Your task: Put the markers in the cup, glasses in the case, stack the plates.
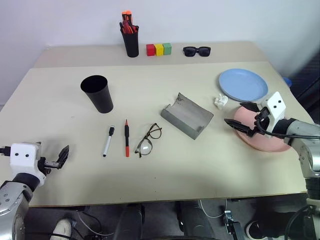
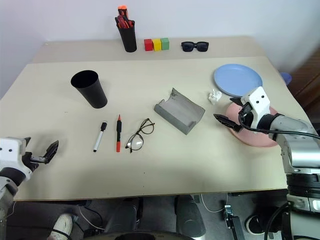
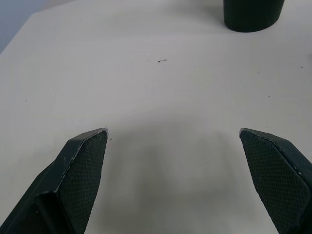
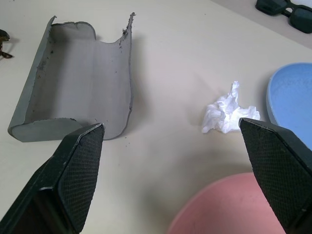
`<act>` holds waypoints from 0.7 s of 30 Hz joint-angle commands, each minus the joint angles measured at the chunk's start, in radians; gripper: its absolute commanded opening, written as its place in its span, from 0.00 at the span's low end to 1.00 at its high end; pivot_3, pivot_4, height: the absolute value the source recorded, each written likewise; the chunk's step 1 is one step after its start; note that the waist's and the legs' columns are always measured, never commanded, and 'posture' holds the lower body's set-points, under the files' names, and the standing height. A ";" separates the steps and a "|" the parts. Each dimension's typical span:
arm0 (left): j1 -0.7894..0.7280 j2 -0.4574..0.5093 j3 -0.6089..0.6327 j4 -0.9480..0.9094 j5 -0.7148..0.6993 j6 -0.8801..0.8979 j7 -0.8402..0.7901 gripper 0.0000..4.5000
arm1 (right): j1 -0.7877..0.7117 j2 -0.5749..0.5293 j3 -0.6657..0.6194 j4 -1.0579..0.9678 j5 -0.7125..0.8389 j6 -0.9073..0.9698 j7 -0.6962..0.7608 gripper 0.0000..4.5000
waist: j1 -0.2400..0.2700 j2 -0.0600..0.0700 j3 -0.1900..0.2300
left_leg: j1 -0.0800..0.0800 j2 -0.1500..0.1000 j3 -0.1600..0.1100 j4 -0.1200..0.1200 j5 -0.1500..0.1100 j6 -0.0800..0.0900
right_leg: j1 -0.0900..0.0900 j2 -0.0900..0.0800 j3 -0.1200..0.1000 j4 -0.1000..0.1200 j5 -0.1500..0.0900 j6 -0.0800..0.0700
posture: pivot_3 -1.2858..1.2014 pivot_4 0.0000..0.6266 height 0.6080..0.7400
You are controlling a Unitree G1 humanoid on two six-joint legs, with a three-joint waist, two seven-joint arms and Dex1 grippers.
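Nearest to you, your left gripper (image 1: 59, 159) hung low over the front left of the counter (image 1: 210, 165), its fingers wide apart and holding nothing. Your right gripper (image 1: 240, 126) was over the left edge of the pink plate (image 1: 272, 144) on the right side, its fingers also wide apart and empty.

A little farther in, the two markers lay flat side by side: the white marker (image 1: 108, 141) and the black-and-red marker (image 1: 126, 137). Just beside them on the right lay the glasses (image 1: 147, 140), out on the counter. The grey case (image 1: 187, 115) lay open beyond the glasses, with nothing in it. The black cup (image 1: 98, 93) stood upright beyond the markers, and I could see nothing in it.

The blue plate (image 1: 243, 84) sat behind the pink one, with a white paper ball (image 1: 220, 101) between them and the case.

So none of the three jobs looked done. The markers, the glasses and the plates all waited for you.
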 commanded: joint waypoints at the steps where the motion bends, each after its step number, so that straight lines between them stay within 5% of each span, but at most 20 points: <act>1: -0.022 0.008 -0.003 -0.018 0.007 -0.004 0.006 0.99 | -0.007 -0.001 -0.011 -0.033 0.019 -0.005 0.007 1.00 | 0.000 0.000 0.000 | 0.000 0.000 0.000 0.000 0.000 0.000 | 0.000 0.000 0.000 0.000 0.000 0.000 | 0.52 0.24 1.00; 8: -0.071 0.001 -0.051 -0.053 -0.033 0.040 -0.008 0.99 | -0.022 0.042 0.028 -0.127 0.047 0.025 -0.004 1.00 | -0.001 0.000 0.000 | 0.000 0.000 0.000 0.000 0.000 0.000 | 0.000 0.000 0.000 0.000 0.000 0.000 | 0.52 0.24 1.00; 13: -0.129 -0.013 -0.194 -0.210 -0.117 0.200 -0.002 1.00 | -0.043 0.117 0.099 -0.266 0.082 0.083 -0.038 1.00 | 0.002 0.000 0.000 | 0.000 0.000 0.000 0.000 0.000 0.000 | 0.000 0.000 0.000 0.000 0.000 0.000 | 0.52 0.24 1.00; 21: -0.317 -0.027 -0.330 -0.236 -0.052 0.517 0.194 1.00 | -0.040 0.322 0.360 -0.498 0.065 0.153 -0.143 1.00 | -0.001 0.000 0.000 | 0.001 0.000 -0.001 -0.001 0.000 0.000 | -0.001 0.002 0.000 0.002 0.001 0.001 | 0.52 0.24 1.00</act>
